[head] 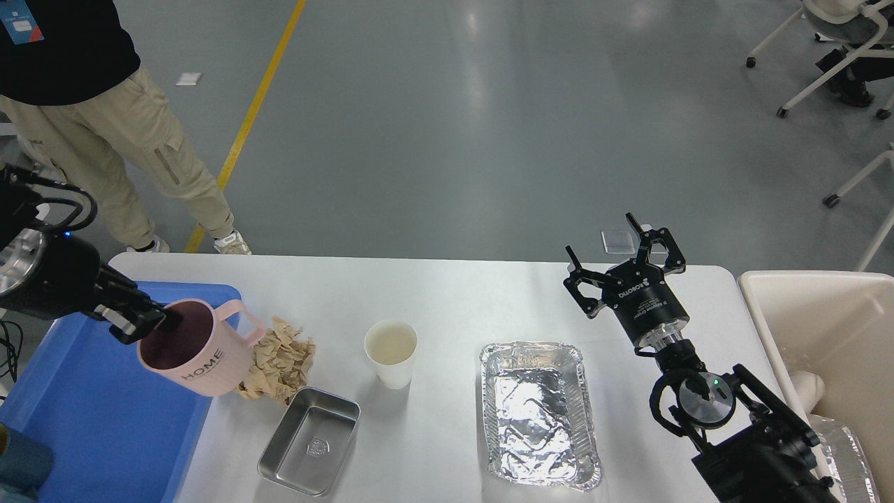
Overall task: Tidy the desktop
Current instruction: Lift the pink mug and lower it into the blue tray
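The white desktop [447,293] holds a crumpled brown paper ball [283,356], a white paper cup [390,353], a small steel tray [309,440] and a foil tray [538,412]. My left gripper [143,323] is shut on the rim of a pink mug [195,349] marked HOME and holds it tilted in the air over the right edge of the blue tray [105,419]. My right gripper [624,256] is open and empty above the desktop's far right.
A beige bin [824,335] stands at the right of the desktop. A person [91,119] stands behind the far left corner. A teal thing [21,464] lies in the blue tray's near corner. Chairs stand at the far right.
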